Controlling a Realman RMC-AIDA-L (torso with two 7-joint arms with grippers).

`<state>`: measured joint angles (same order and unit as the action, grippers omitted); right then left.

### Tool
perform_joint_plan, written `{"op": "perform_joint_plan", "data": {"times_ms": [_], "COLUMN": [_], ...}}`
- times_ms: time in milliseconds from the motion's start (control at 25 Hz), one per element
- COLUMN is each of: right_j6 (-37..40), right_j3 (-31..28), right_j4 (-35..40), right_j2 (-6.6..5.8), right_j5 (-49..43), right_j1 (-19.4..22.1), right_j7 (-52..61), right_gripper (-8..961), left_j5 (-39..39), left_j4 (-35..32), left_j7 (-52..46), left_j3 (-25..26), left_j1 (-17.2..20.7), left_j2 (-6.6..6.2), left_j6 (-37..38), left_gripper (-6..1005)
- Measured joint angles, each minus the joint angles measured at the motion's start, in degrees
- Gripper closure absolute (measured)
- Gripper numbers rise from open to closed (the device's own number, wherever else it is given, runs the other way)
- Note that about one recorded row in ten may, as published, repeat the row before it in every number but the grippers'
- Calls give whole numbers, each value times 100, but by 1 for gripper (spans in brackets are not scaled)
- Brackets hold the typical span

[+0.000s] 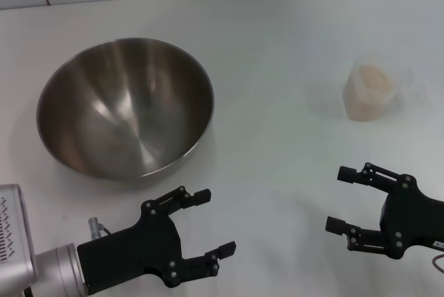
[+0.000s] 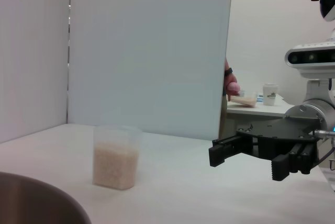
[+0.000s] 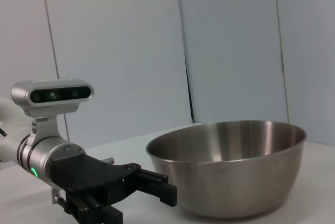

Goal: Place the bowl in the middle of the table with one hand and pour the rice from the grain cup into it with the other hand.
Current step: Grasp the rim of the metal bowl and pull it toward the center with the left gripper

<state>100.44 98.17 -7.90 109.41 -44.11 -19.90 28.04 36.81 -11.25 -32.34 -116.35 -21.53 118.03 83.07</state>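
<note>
Bowl (image 1: 125, 107) sits left on counter (image 1: 277, 47), grain cup (image 1: 370, 91) w/ rice (image 1: 373, 78) right. Left gripper (image 1: 215, 223) & right gripper (image 1: 336, 200): jaws open, holding nothing.

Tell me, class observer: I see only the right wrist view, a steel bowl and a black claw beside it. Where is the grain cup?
Observer: The grain cup stands upright on the table, off to the robot's right of the bowl, apart from it.
Operator: Is it filled?
Observer: Yes, rice fills roughly its lower half.
Operator: And the right claw?
Observer: The right claw is open, nearer the robot than the cup, holding nothing.
Operator: Whose claw do I see?
Observer: The left claw, open, just short of the bowl.
</note>
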Motion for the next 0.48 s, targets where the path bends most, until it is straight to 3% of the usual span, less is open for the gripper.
{"op": "perform_joint_plan", "data": {"times_ms": [360, 440, 480], "right_j6": [-21, -26, -29], "right_j3": [2, 5, 8], "right_j4": [-1, -2, -6], "right_j2": [0, 0, 0], "right_j5": [0, -1, -5], "right_j1": [-5, -5, -5], "right_j7": [0, 0, 0], "right_gripper": [123, 123, 123], "left_j5": [0, -17, -15], "left_j4": [-204, -785, -1598], "left_j7": [-5, -52, -395], "left_j3": [-7, 178, 603], "left_j1": [71, 349, 713], "left_j2": [-19, -101, -208], "left_j6": [169, 656, 854], "left_gripper": [183, 189, 192]}}
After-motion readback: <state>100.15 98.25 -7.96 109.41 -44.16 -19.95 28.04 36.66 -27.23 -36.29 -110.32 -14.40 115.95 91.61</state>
